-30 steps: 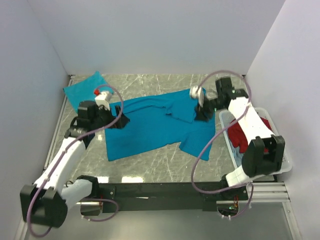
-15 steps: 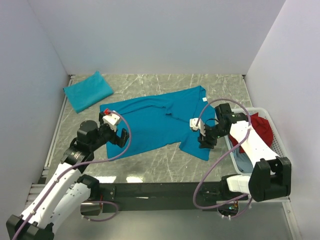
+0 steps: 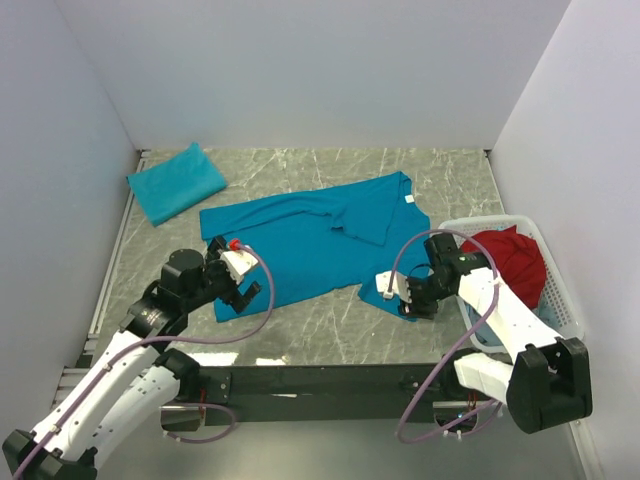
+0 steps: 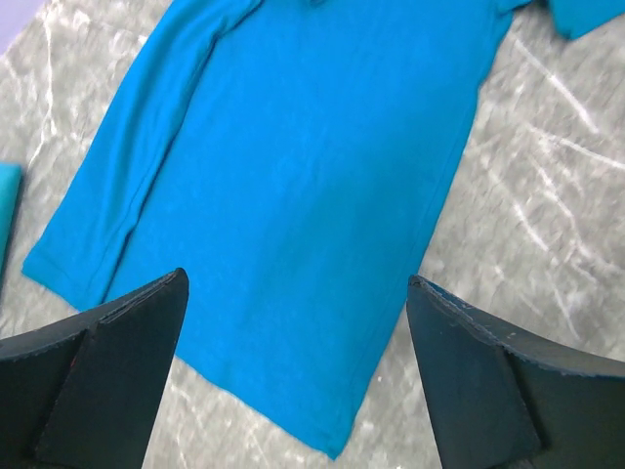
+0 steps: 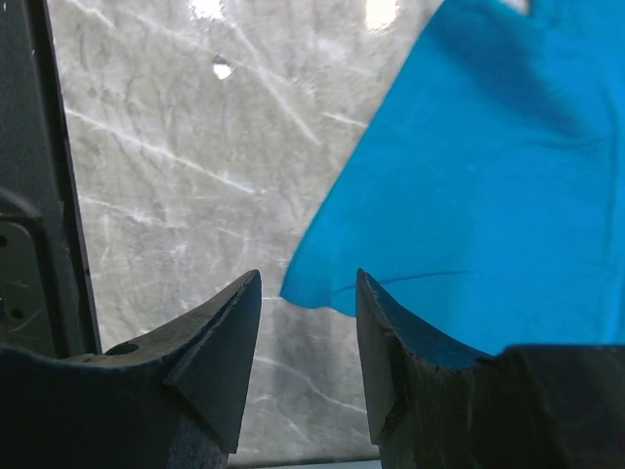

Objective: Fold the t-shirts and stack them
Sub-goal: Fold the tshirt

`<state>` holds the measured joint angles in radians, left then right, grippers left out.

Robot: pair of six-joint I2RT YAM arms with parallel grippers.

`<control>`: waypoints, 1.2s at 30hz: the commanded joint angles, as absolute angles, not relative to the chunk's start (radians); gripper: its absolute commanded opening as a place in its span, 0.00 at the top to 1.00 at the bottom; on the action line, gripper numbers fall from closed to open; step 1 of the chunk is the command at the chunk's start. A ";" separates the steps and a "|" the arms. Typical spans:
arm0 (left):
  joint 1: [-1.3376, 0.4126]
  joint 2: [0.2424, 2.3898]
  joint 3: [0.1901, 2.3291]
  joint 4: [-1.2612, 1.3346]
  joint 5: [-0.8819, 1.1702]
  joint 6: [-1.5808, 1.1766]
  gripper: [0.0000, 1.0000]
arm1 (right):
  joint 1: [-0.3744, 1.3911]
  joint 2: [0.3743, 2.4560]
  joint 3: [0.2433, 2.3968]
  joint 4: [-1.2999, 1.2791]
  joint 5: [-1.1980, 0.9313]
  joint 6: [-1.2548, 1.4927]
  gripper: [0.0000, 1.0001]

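A bright teal t-shirt (image 3: 310, 245) lies spread flat mid-table, its small white neck label (image 3: 409, 199) at the far right. A second teal t-shirt (image 3: 177, 182) lies folded at the back left. My left gripper (image 3: 238, 298) hovers over the spread shirt's near left corner. In the left wrist view its jaws stand wide open (image 4: 298, 293) above the cloth (image 4: 293, 176), holding nothing. My right gripper (image 3: 405, 303) is at the near right corner. In the right wrist view it is open (image 5: 308, 283), and the cloth's corner (image 5: 488, 176) lies below the gap, untouched.
A white basket (image 3: 563, 300) holding red cloth (image 3: 512, 258) stands at the right edge, beside the right arm. Grey walls close in the left, back and right sides. A black rail (image 3: 320, 380) runs along the near table edge.
Both grippers have drawn back from the far part of the shirt to its near corners. The shirt still lies as it did before. The left jaws have opened a little wider.
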<state>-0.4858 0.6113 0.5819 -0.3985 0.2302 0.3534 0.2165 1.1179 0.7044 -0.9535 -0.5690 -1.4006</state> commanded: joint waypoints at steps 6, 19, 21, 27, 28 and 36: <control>-0.491 0.540 0.600 -0.410 0.153 0.333 0.01 | 0.227 1.085 0.661 -0.911 -0.532 -1.424 0.49; -0.491 0.518 0.549 -0.229 -0.047 0.074 0.00 | 0.101 1.625 1.363 -0.584 -0.419 -0.361 0.59; -0.489 0.569 0.571 -0.206 -0.127 0.006 0.01 | 0.087 1.783 1.481 -0.606 -0.422 -0.250 0.60; -0.479 0.776 0.692 -0.232 -0.239 -0.212 0.01 | 0.049 2.162 1.929 -0.681 -0.384 -0.029 0.65; -0.476 0.797 0.710 -0.230 -0.236 -0.224 0.01 | 0.048 2.201 2.019 -0.713 -0.380 -0.022 0.65; -0.431 0.911 0.716 -0.175 -0.178 -0.193 0.01 | 0.015 2.425 2.223 -0.712 -0.328 -0.003 0.66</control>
